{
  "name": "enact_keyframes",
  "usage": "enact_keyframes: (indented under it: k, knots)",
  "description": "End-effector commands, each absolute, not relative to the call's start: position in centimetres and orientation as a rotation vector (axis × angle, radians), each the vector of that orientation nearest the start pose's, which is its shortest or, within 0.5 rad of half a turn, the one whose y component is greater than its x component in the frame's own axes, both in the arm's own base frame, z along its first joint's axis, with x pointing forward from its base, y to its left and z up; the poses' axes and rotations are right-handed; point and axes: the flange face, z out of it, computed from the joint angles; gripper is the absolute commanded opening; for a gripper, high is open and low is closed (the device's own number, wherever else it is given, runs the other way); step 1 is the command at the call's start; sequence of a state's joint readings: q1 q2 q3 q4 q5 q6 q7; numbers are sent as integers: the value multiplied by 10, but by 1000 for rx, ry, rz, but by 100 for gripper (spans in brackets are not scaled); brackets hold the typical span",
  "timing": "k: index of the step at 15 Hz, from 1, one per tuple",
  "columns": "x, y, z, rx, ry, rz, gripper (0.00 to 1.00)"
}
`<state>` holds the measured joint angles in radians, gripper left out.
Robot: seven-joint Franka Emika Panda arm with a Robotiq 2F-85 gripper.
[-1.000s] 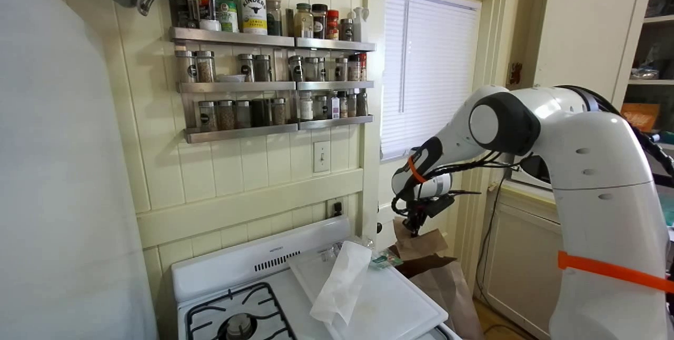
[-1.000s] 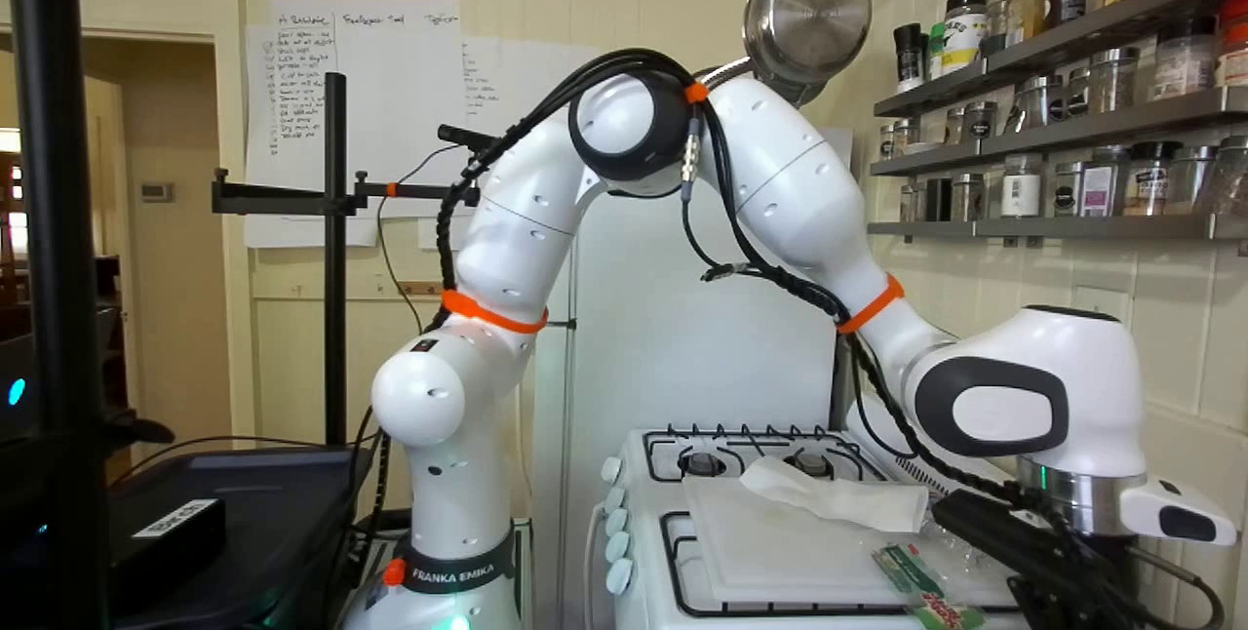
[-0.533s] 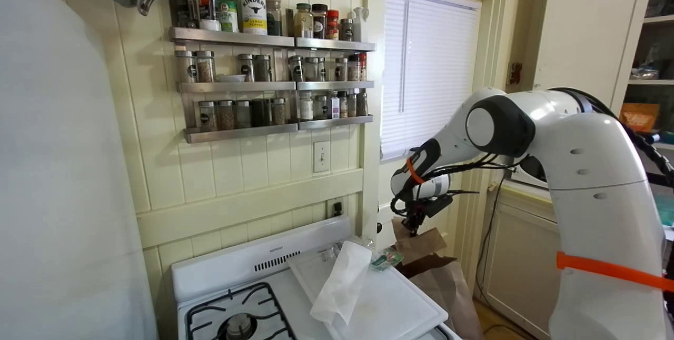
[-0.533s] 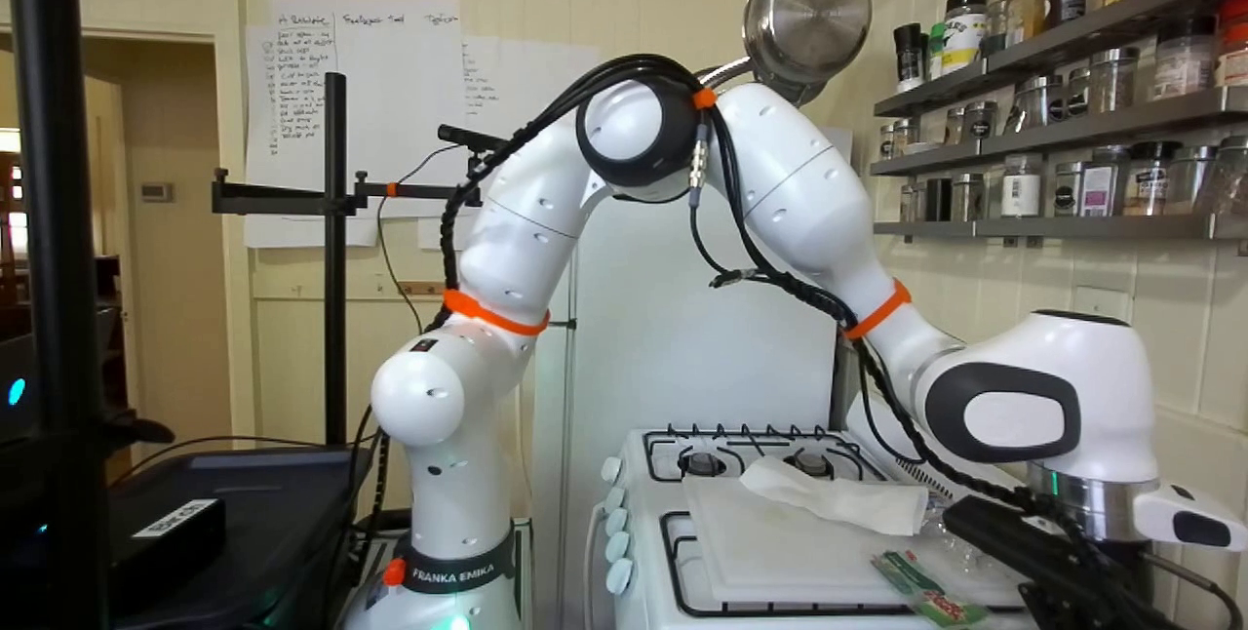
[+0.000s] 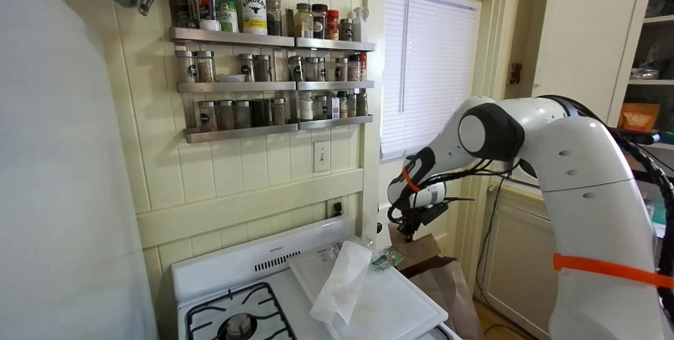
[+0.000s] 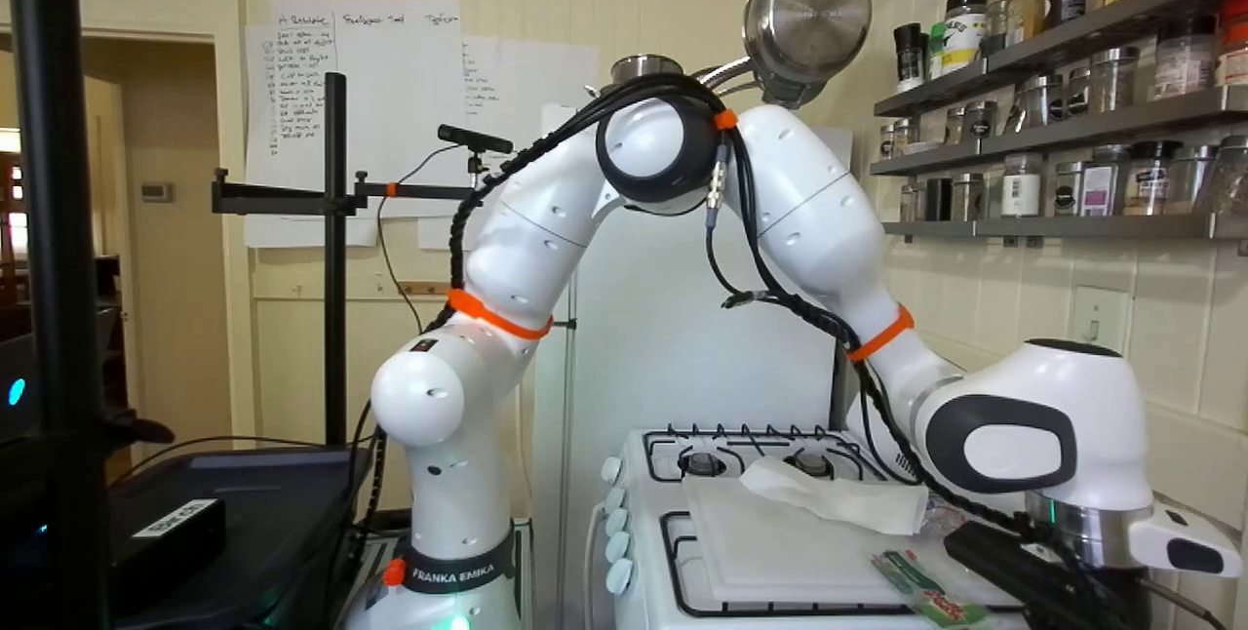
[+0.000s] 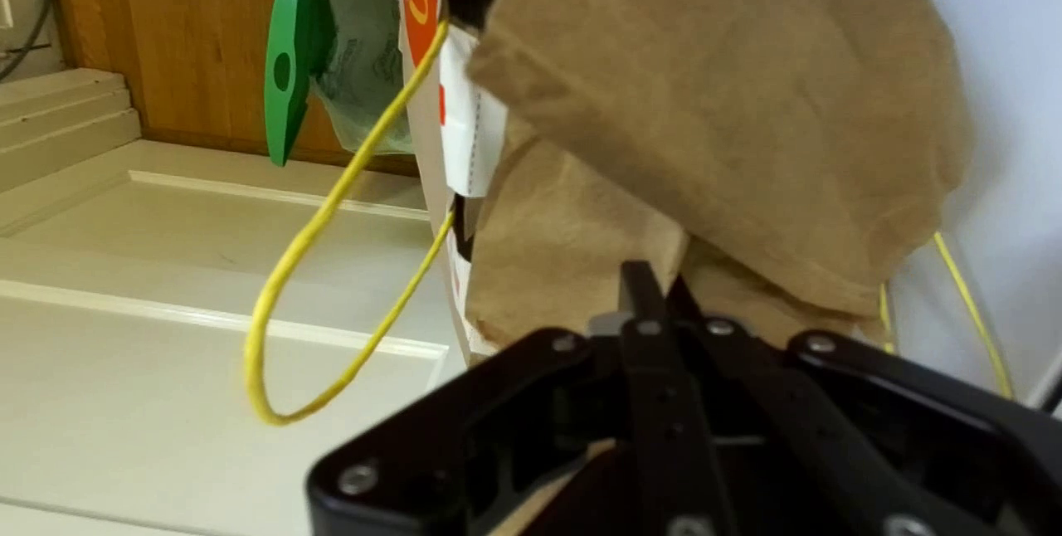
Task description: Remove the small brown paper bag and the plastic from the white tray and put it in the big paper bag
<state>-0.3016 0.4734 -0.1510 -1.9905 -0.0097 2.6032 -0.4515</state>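
My gripper [image 5: 408, 237] hangs over the mouth of the big paper bag [image 5: 447, 290], which stands beside the stove. In the wrist view the gripper [image 7: 660, 277] is shut on the small brown paper bag [image 7: 730, 96]; its folds spread out beyond the fingertips. The small bag also shows in an exterior view [image 5: 419, 249], just above the big bag's opening. The white tray [image 5: 395, 306] lies on the stove and shows in both exterior views [image 6: 770, 557]. Plastic with a green label [image 5: 386, 259] lies at the tray's edge, also in an exterior view [image 6: 926, 591]. Fingertips are out of sight there.
A white paper sheet [image 5: 342, 282] and clear plastic [image 5: 331, 251] lie on the tray. In the wrist view a yellow cord [image 7: 265, 337], a red and white carton [image 7: 473, 113] and a green plastic item [image 7: 286, 63] show at left. Spice shelves [image 5: 337, 86] hang above the stove.
The arm has come down and reached slightly farther toward the wall. The small brown bag has moved a little left and lower with the gripper in an exterior view. Tray and plastic look nearly unchanged.
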Motion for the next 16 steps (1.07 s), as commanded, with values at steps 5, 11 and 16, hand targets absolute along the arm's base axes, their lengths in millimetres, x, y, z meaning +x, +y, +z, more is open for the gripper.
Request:
enact_keyframes:
  k: [5, 11, 16]
  knots:
    - [569, -270, 210, -3294, -6, -214, 45]
    - [572, -268, 221, -3283, 47, -236, 90]
    - [578, -263, 264, -3262, 175, -294, 100]
